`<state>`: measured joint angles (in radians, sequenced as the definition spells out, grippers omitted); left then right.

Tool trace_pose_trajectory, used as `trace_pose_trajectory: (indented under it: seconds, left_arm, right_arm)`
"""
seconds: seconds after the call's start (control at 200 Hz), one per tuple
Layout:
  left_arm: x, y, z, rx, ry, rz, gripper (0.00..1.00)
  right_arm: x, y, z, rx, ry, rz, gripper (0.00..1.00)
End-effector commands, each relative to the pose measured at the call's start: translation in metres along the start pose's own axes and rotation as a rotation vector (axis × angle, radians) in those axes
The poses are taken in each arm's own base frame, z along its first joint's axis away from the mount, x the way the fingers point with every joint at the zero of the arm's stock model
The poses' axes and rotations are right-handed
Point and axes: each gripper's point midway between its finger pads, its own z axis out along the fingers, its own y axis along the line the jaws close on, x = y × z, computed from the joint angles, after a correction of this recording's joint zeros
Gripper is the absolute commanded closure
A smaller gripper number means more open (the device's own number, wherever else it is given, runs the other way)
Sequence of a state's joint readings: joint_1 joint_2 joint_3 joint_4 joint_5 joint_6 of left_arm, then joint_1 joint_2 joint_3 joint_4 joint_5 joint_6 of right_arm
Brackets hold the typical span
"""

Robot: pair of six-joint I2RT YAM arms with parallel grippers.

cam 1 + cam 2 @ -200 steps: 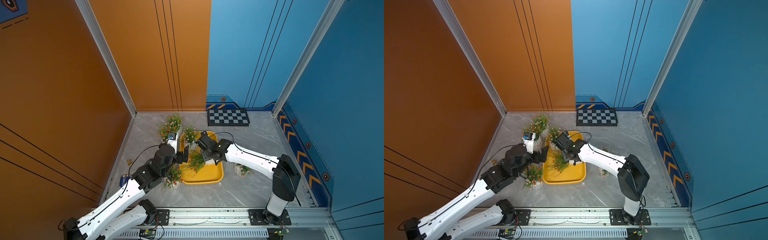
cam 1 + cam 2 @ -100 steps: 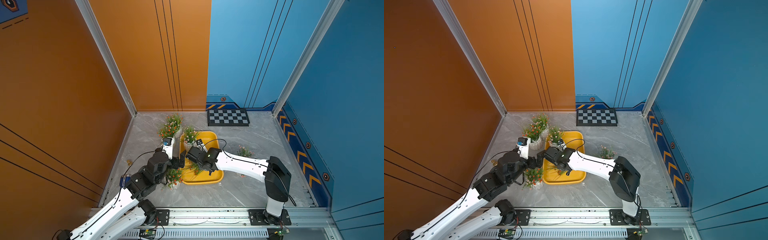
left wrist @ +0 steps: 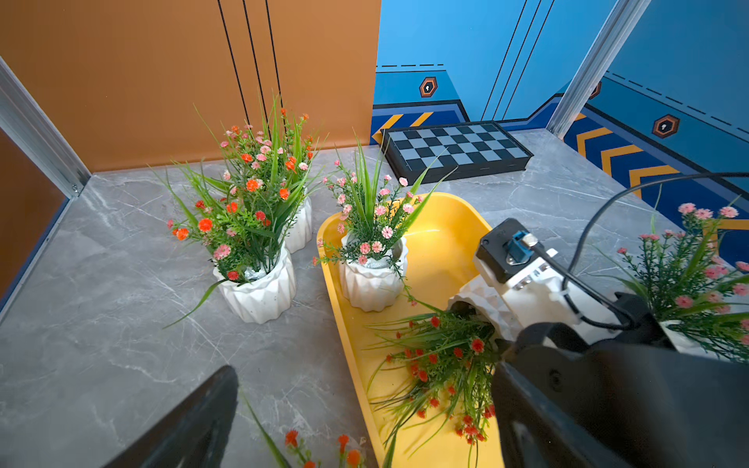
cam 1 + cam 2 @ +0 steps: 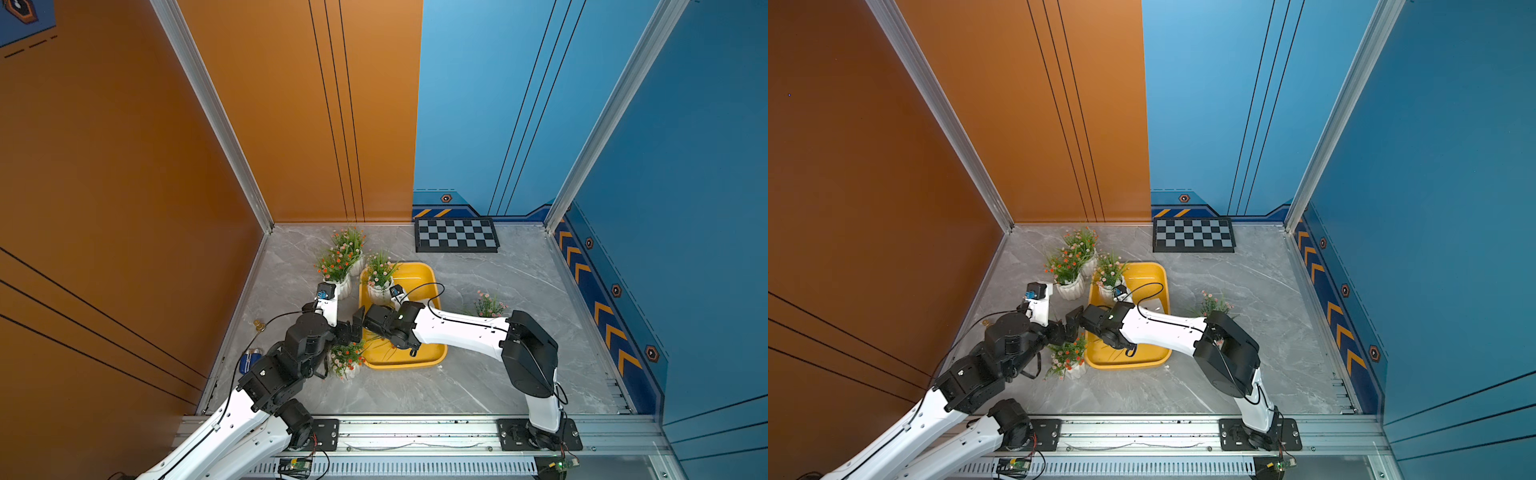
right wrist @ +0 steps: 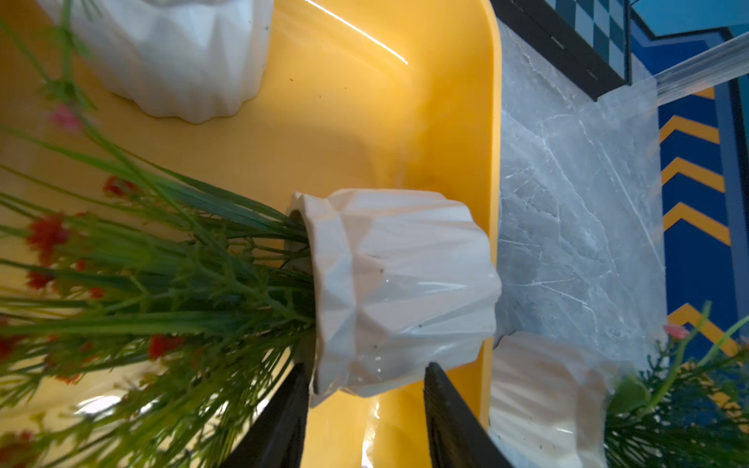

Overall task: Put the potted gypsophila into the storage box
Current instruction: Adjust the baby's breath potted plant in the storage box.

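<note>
The right tool (image 5: 364, 366) straddles a tipped white ribbed pot of red-flowered gypsophila (image 5: 397, 291). One black finger (image 5: 283, 413) stands at each side of the pot wall. The frame edge cuts both fingers off, and whether they press on the pot or stand clear cannot be told. In both top views the right wrist and forearm cover most of this pot, and only leaf tips and a bit of the white wall show.

The pot lies on its side inside the shallow yellow plastic storage box (image 5: 492, 162). Its long axis runs across the box width, with the base at the right long rim and the foliage pointing toward the left rim.

The left tool (image 4: 351, 330) is spread wide and empty, just beside the left rim.

An upright pink-flowered pot (image 3: 373, 279) occupies the far left corner of the box. The far right floor area is bare.

Outside the box, a front orange-flowered pot (image 3: 259, 291) and a rear pot (image 3: 300, 231) crowd that far left corner. A near pot (image 4: 347, 361) stands by the near left corner. A pink-flowered pot behind the right forearm (image 4: 488, 305) is partly hidden. The grey marble tabletop (image 4: 519, 270) lies open to the right of the box.
</note>
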<state>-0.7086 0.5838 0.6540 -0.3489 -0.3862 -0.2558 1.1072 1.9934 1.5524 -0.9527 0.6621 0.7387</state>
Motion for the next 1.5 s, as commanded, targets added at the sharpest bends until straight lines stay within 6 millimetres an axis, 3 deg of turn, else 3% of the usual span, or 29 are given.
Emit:
trace_pose_trajectory:
  seconds: [0.0,0.11,0.245,0.405,0.711,1.221,1.497]
  left_arm:
    - [0.005,0.018,-0.008,-0.079,-0.023,-0.032,0.02]
    - [0.01,0.034,-0.018,-0.13,-0.062,-0.076,0.02]
    - [0.011,0.038,-0.023,-0.128,-0.088,-0.107,0.02]
    - [0.011,0.038,-0.023,-0.135,-0.086,-0.107,0.02]
    - [0.008,0.038,-0.02,-0.146,-0.081,-0.098,0.02]
    - [0.007,0.04,-0.015,-0.16,-0.082,-0.093,0.02]
    - [0.001,0.035,-0.007,-0.147,-0.073,-0.084,0.02]
  right_arm:
    - [-0.005,-0.004,-0.001,0.049,-0.024,0.004,0.47]
    - [-0.005,-0.008,0.005,0.078,-0.027,0.007,0.45]
    - [-0.009,-0.016,0.012,0.116,-0.038,0.026,0.4]
    - [-0.015,-0.026,0.012,0.133,-0.05,0.047,0.48]
    - [-0.021,-0.045,0.015,0.135,-0.037,0.094,0.78]
    - [-0.05,-0.078,0.042,0.051,-0.01,0.221,0.85]
    - [-0.061,-0.094,0.062,-0.129,0.061,0.405,0.89]
